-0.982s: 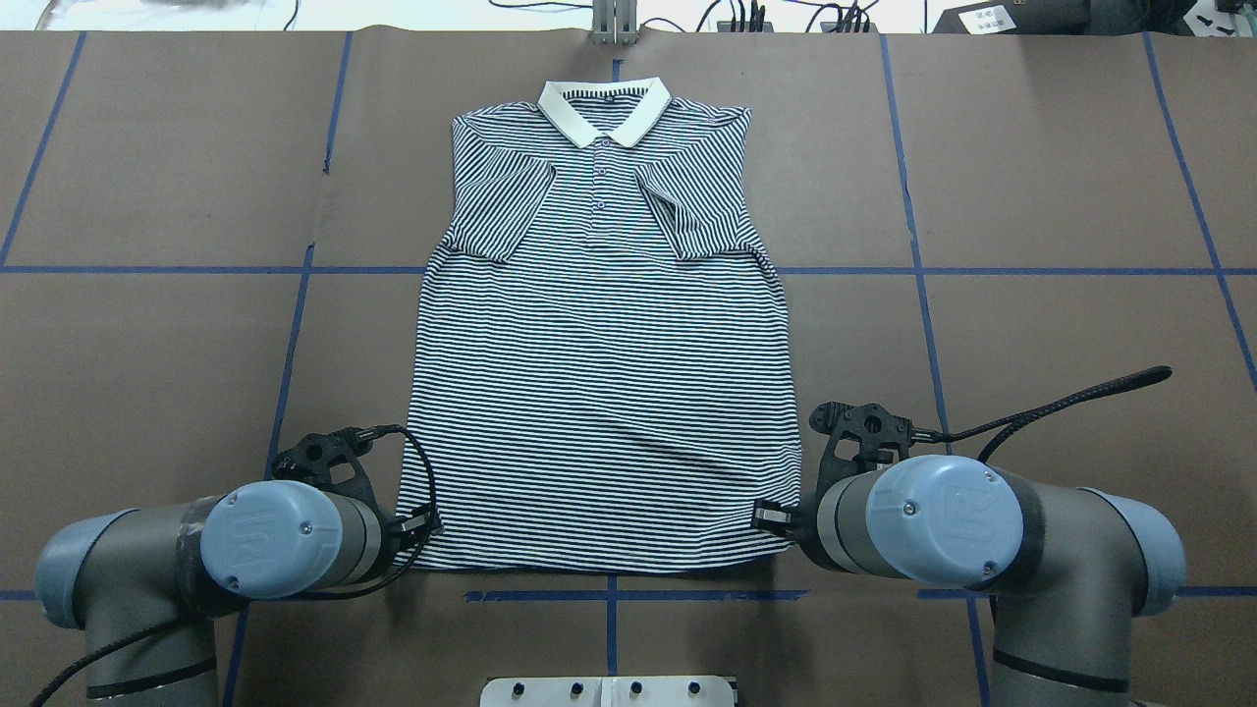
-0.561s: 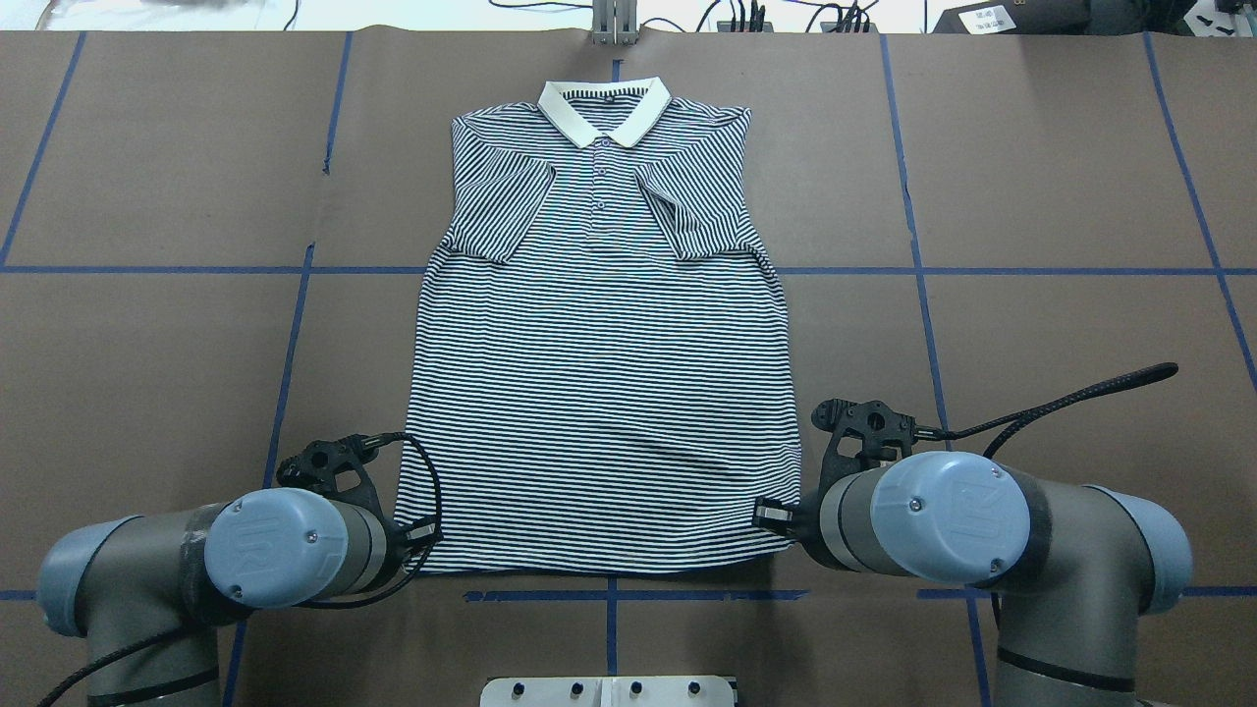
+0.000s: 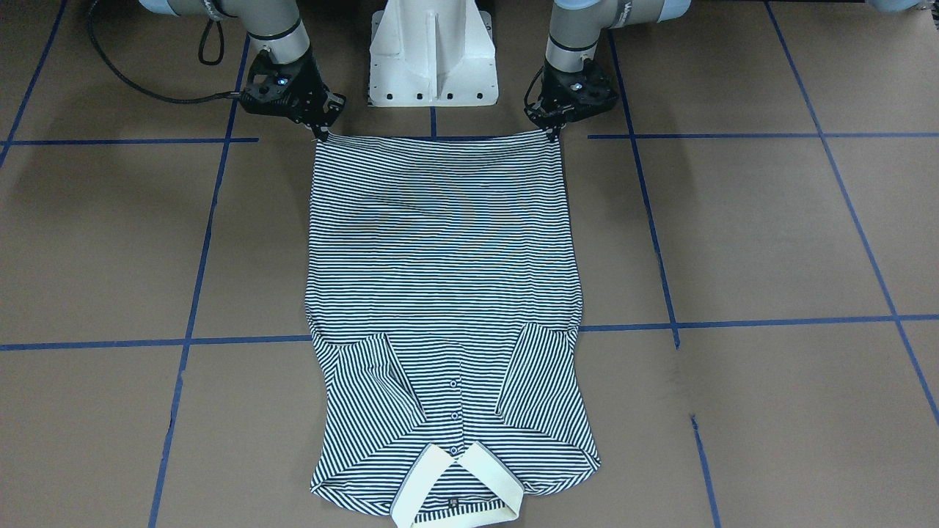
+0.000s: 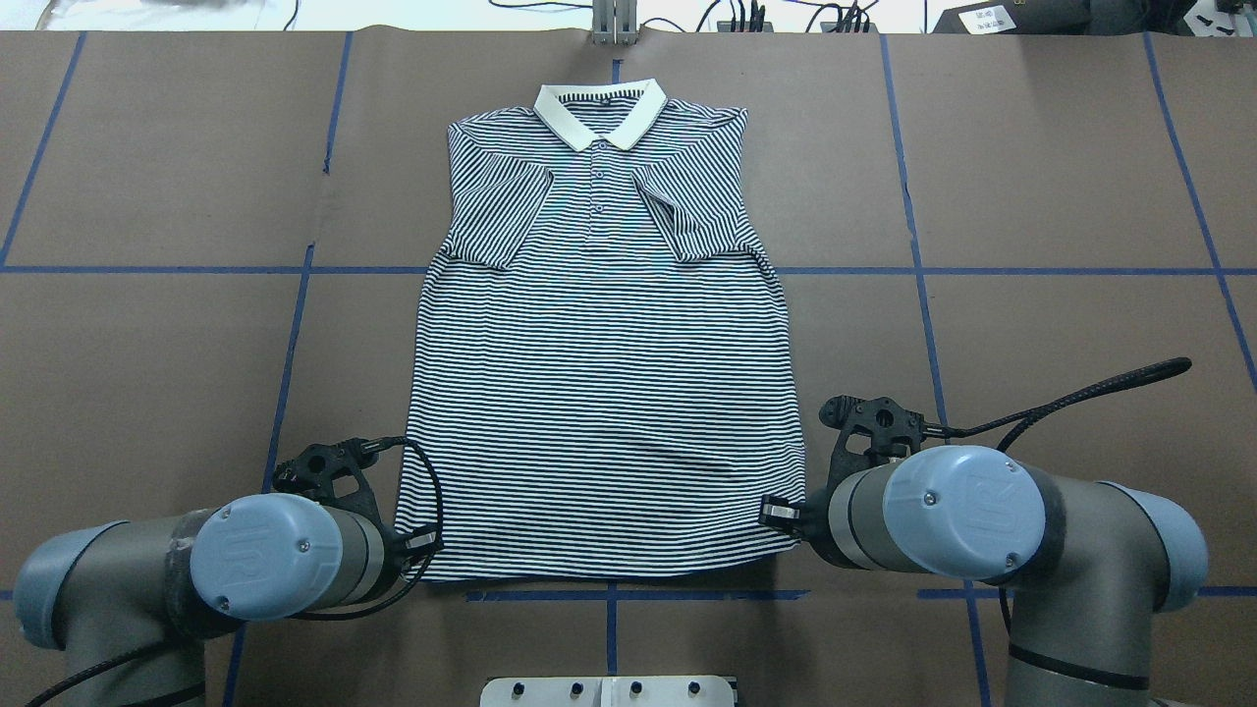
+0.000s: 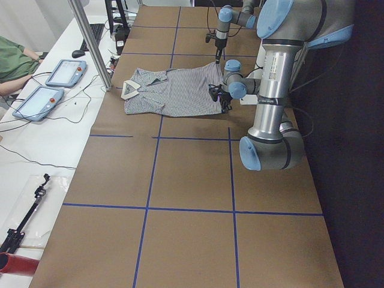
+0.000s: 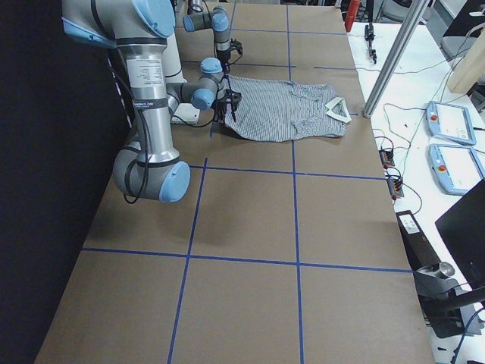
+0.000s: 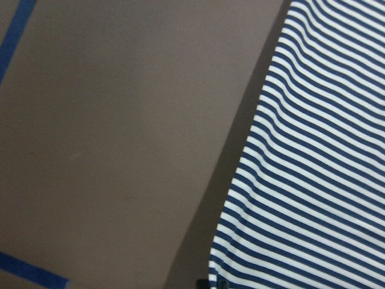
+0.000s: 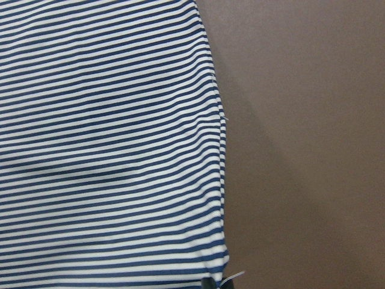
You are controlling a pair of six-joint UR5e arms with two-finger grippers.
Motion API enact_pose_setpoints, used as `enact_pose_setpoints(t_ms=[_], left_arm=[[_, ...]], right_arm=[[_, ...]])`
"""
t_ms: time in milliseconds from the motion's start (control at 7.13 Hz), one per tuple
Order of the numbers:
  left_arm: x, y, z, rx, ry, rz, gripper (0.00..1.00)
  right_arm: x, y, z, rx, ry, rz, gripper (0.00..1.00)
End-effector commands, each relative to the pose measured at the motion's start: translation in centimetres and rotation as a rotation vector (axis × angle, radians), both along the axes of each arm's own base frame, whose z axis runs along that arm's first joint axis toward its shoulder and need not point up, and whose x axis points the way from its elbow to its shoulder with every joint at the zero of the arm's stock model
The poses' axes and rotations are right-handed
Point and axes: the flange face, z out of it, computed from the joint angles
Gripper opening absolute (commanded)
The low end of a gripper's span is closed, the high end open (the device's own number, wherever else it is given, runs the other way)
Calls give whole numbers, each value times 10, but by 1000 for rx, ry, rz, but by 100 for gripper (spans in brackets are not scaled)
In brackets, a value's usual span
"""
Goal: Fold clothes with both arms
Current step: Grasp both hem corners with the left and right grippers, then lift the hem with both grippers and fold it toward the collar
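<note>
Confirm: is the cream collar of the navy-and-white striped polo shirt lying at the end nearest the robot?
No, in the overhead view the cream collar lies at the far, top end of the navy-and-white striped polo shirt.

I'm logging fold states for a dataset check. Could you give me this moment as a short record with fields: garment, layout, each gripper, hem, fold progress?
garment: polo shirt, navy-and-white stripes, cream collar
layout: flat on the table, front up, collar away from the robot, both sleeves folded inward
left gripper: shut on the hem corner on its side
right gripper: shut on the opposite hem corner
hem: stretched between the two grippers, corners slightly raised
fold progress: sleeves in; body not yet folded
</note>
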Motion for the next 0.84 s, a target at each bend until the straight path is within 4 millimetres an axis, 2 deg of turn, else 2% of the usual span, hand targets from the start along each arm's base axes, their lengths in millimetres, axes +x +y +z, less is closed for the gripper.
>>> enact_pose_setpoints(t_ms=[0, 140, 421, 561, 701], left_arm=[[-18, 34, -41, -10, 59, 41, 0], [-30, 67, -62, -23, 89, 92, 0], [-70, 100, -95, -24, 117, 162, 0], [-78, 106, -104, -24, 140, 178, 0], [-71, 104, -107, -14, 140, 180, 0]], right_arm=[[39, 28, -15, -21, -53, -64, 0], [55, 54, -23, -23, -78, -121, 0], [98, 92, -22, -55, -79, -222, 0], [100, 96, -25, -53, -86, -230, 0], [98, 82, -24, -47, -86, -197, 0]])
